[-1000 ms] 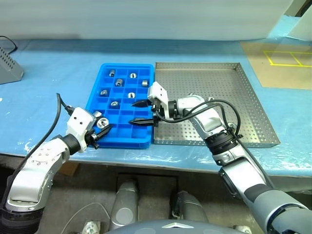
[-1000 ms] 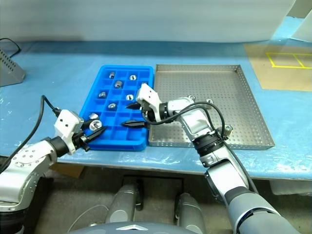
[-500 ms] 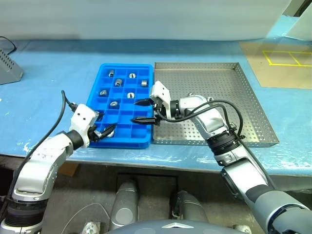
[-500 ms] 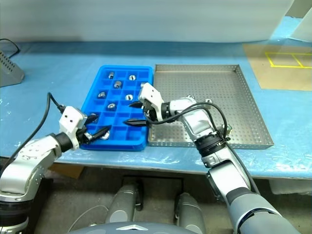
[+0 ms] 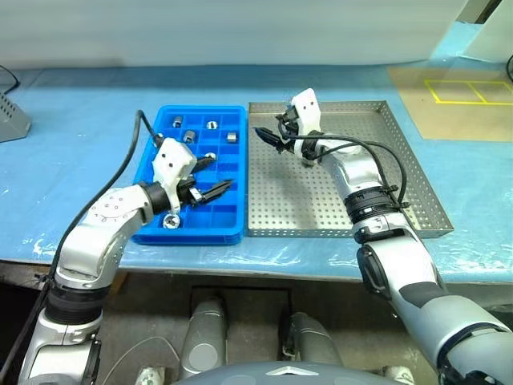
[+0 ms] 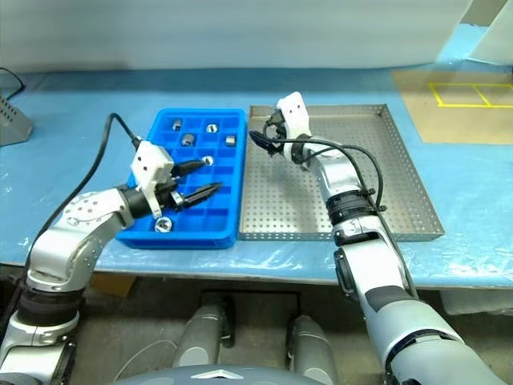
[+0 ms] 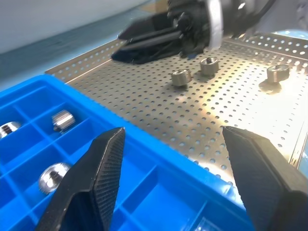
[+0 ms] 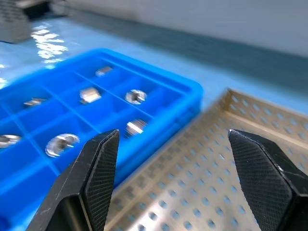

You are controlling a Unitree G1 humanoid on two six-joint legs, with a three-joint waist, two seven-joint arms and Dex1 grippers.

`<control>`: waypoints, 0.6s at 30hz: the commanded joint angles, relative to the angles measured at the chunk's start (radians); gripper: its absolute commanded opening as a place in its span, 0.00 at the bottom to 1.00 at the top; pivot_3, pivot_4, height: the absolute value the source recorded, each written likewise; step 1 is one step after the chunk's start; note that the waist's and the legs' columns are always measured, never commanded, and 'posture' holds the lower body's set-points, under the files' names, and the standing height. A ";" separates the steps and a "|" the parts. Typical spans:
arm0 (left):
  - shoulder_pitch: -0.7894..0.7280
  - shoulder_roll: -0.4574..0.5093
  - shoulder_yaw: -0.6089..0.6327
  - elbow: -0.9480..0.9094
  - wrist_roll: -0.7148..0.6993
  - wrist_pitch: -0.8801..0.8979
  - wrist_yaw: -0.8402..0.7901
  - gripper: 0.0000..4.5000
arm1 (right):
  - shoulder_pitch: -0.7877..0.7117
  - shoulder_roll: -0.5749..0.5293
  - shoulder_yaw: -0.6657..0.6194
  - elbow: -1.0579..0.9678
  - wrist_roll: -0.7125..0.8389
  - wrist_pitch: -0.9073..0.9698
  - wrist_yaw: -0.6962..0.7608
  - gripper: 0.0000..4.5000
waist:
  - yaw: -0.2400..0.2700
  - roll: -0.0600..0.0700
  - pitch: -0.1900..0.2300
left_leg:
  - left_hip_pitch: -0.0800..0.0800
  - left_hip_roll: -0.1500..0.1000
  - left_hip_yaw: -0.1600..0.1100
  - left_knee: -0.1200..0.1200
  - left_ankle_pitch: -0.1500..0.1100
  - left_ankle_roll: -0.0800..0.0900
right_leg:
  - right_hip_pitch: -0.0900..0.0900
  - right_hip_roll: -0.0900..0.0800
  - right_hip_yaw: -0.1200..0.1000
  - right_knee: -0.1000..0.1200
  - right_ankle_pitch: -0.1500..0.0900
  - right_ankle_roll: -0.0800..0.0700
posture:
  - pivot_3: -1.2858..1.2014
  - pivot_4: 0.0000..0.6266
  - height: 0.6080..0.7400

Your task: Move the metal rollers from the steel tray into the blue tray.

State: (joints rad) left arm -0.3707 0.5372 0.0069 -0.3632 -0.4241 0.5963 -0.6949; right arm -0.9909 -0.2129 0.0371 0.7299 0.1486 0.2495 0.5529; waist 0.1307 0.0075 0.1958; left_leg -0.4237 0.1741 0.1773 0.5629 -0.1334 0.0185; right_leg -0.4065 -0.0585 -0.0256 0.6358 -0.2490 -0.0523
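My left claw (image 5: 210,186) now hangs open and empty over the near half of the blue tray (image 5: 228,233); a second ago it was clenched on a roller at the tray's near-left corner, and that roller (image 5: 170,220) now lies in a cell just behind and below the claw, so I count that one as delivered. The claw has lifted and swung toward the steel tray (image 5: 337,231). Beyond its tips, more rollers (image 5: 211,124) sit in the far cells of the blue tray. My right claw (image 5: 269,137) is also released and holds nothing; it has left the seam between the trays and moved to the far-left part of the steel tray, tips pointing at the blue one. In the left wrist view, three rollers (image 7: 181,76) remain on the perforated floor, just behind the right claw. I judge those are the next pick.
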 commanded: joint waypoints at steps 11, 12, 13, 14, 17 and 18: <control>-0.113 -0.065 -0.003 0.050 -0.057 0.031 0.014 0.76 | 0.058 -0.055 -0.042 0.088 -0.062 -0.110 -0.078 0.83 | -0.011 0.000 0.000 | -0.003 0.001 0.000 0.006 0.000 0.000 | -0.002 0.000 0.000 0.005 0.000 -0.001 | 0.55 0.24 1.00; -0.113 -0.065 -0.007 0.053 -0.053 0.029 0.014 0.76 | 0.067 -0.060 -0.041 0.093 -0.066 -0.113 -0.079 0.83 | -0.011 0.000 0.000 | -0.003 0.001 0.000 0.006 0.000 0.000 | -0.002 0.000 0.000 0.005 0.000 0.000 | 0.55 0.24 1.00; -0.114 -0.066 -0.010 0.055 -0.052 0.027 0.014 0.76 | 0.074 -0.065 -0.041 0.100 -0.069 -0.115 -0.083 0.83 | -0.012 0.000 0.000 | -0.003 0.001 0.000 0.007 0.000 0.000 | -0.002 0.000 0.000 0.005 0.000 0.000 | 0.55 0.24 1.00; -0.115 -0.066 -0.012 0.056 -0.052 0.026 0.013 0.76 | 0.080 -0.067 -0.043 0.107 -0.070 -0.120 -0.086 0.83 | -0.013 0.000 0.000 | -0.003 0.001 0.000 0.007 0.000 0.000 | -0.002 0.000 0.000 0.006 0.000 0.000 | 0.54 0.24 1.00; -0.118 -0.060 -0.031 0.062 -0.043 0.026 0.005 0.76 | 0.105 -0.074 -0.018 0.118 -0.098 -0.150 -0.076 0.83 | -0.014 0.000 0.000 | -0.002 0.002 0.000 0.008 0.000 0.000 | -0.002 0.000 0.000 0.006 0.000 0.000 | 0.54 0.24 1.00; -0.119 -0.061 -0.034 0.064 -0.041 0.024 0.004 0.76 | 0.112 -0.071 -0.020 0.118 -0.096 -0.156 -0.068 0.83 | -0.016 0.000 0.000 | -0.002 0.002 0.000 0.008 0.000 0.000 | -0.002 0.000 0.000 0.006 0.000 0.000 | 0.54 0.24 1.00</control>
State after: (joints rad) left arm -0.4732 0.4709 -0.0221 -0.2854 -0.4694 0.6369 -0.6845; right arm -0.8800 -0.2802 0.0148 0.8610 0.0565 0.1283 0.4765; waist 0.1147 0.0075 0.1958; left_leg -0.4263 0.1758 0.1772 0.5709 -0.1333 0.0186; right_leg -0.4082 -0.0582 -0.0256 0.6418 -0.2492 -0.0528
